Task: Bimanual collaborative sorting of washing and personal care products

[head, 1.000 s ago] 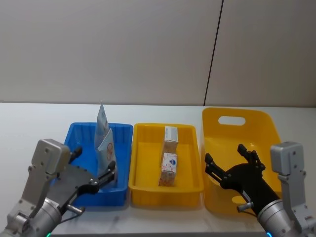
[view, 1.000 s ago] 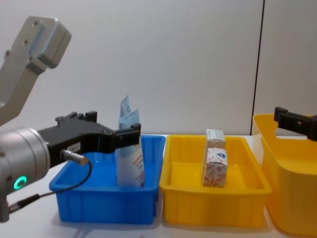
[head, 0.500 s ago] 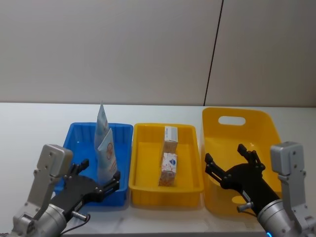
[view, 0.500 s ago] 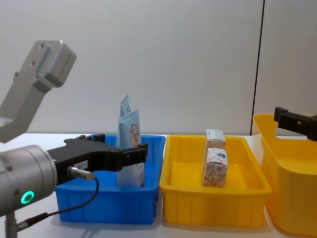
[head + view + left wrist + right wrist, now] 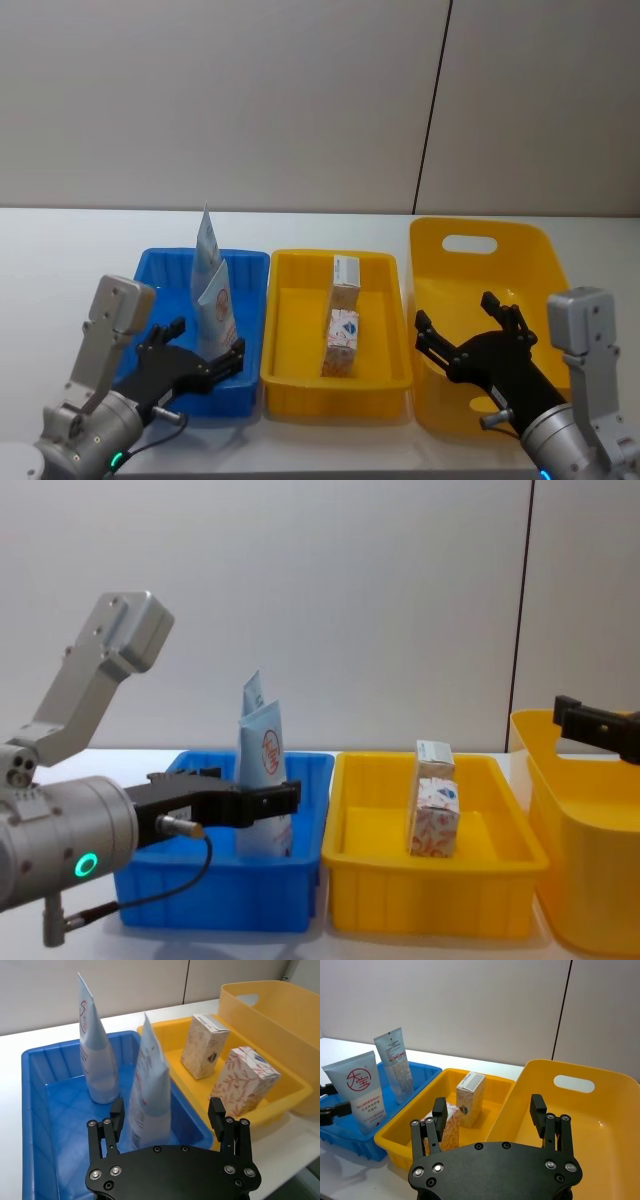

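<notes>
Two tubes: both stand cap-down in the blue bin (image 5: 245, 254). The logo tube (image 5: 217, 300) is just ahead of the left claw (image 5: 208, 340), and the plain tube (image 5: 205, 245) stands farther ahead, behind the first one.
Left claw: open. Its fingers (image 5: 117, 1112) are spread wide, one at each side of the logo tube, and as far as we can see neither of them presses it. The claw hangs low, over the near end of the blue bin.
Change: one second ago this claw was at the upper part of the logo tube. Now it has sunk toward the tube's foot and its wrist has swung lower. The tube itself has not moved or tilted.
Meaning: the logo tube stands alone without any grip, so we judge it as still to be grasped. The left claw still has to move in and close on it.
Cartons: two cartons (image 5: 346, 275) stand in the mid bin (image 5: 300, 253), to the left of the right claw (image 5: 455, 325) and to the right of the left claw.
Right claw: released and grasping nothing. It hovers over the big bin (image 5: 530, 260), at the same place as one second ago.
Progress: every product we see is already with its own kind, but we think the sorting is near its start.
Risk: the logo tube is tall on a small cap. A finger that brushes it on the way in could push it over against the plain tube.
</notes>
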